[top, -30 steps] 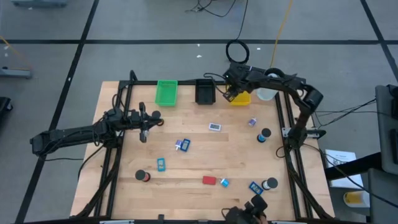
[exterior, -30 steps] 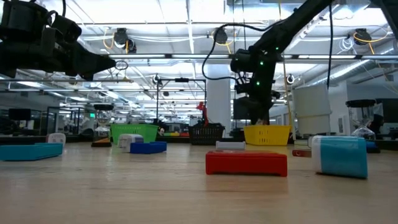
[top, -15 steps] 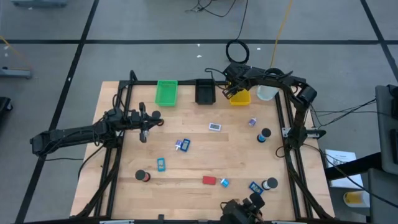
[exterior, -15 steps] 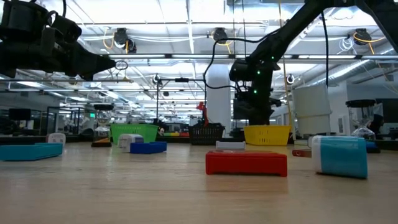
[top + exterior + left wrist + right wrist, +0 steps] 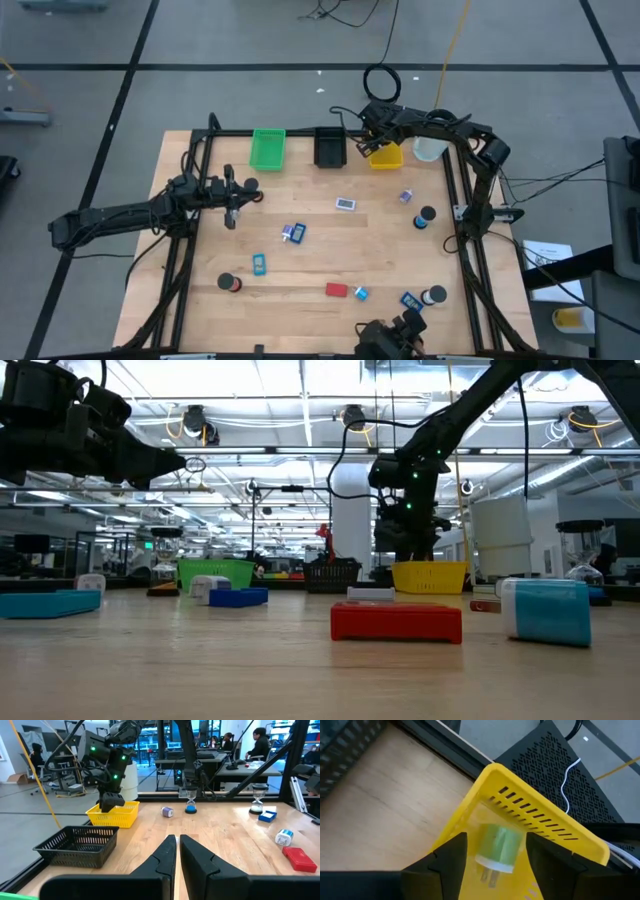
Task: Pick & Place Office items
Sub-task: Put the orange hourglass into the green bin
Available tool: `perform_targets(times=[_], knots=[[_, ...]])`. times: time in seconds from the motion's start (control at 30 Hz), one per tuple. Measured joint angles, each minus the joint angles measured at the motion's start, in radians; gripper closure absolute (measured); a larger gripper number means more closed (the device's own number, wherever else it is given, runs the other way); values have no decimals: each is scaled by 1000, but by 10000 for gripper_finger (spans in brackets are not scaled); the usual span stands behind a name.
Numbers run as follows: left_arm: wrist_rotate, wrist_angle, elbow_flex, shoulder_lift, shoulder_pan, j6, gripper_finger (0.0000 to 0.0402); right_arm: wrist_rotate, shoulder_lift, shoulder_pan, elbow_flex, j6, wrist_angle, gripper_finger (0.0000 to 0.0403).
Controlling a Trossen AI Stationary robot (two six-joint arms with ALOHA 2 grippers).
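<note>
My right gripper (image 5: pixel 372 148) hangs open over the yellow tray (image 5: pixel 390 158) at the far edge. In the right wrist view a green-and-white piece (image 5: pixel 497 845) shows between its fingers, inside the tray's slotted wall (image 5: pixel 540 815). My left gripper (image 5: pixel 232 208) waits shut above the table's left side, touching nothing. Office items sit on the wood: a red block (image 5: pixel 336 290), blue blocks (image 5: pixel 293 232) (image 5: pixel 258 264) (image 5: pixel 411 300), dark-capped sand timers, a white-and-blue piece (image 5: pixel 345 204) and a purple piece (image 5: pixel 406 196). My right gripper has a finger (image 5: pixel 450 857) on either side of the green-and-white piece, coming from above and pointing down into the yellow tray. A gap shows beside one finger. I cannot tell whether the other finger (image 5: pixel 545 855) touches the piece.
A green tray (image 5: pixel 267 148) and a black basket (image 5: pixel 330 148) stand left of the yellow tray. A white cup (image 5: pixel 428 150) stands to its right. Black frame rails (image 5: pixel 452 200) run along the table's sides. Bare wood lies at the table's middle.
My right arm has shifted a little toward the table's left and far edge above the yellow tray, and is still moving. The items on the table have stayed where they were.
</note>
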State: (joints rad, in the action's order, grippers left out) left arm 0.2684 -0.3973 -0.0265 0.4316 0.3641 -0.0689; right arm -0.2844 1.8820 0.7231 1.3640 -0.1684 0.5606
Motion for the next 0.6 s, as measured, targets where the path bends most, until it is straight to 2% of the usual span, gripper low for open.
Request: perform_targets(times=[0.17,0.3,0.43,0.6], knots=[[-4,0,0,0,0,1,369,-1,-34,-4,0,27,65,208],[-5,1,0,0,0,9,369,-67,-124,-49,-37,52,97,250],[-7,3,0,0,0,25,369,-105,-252,-125,-172,67,-42,312],[-8,3,0,0,0,23,369,-105,-437,-227,-424,76,-333,382]])
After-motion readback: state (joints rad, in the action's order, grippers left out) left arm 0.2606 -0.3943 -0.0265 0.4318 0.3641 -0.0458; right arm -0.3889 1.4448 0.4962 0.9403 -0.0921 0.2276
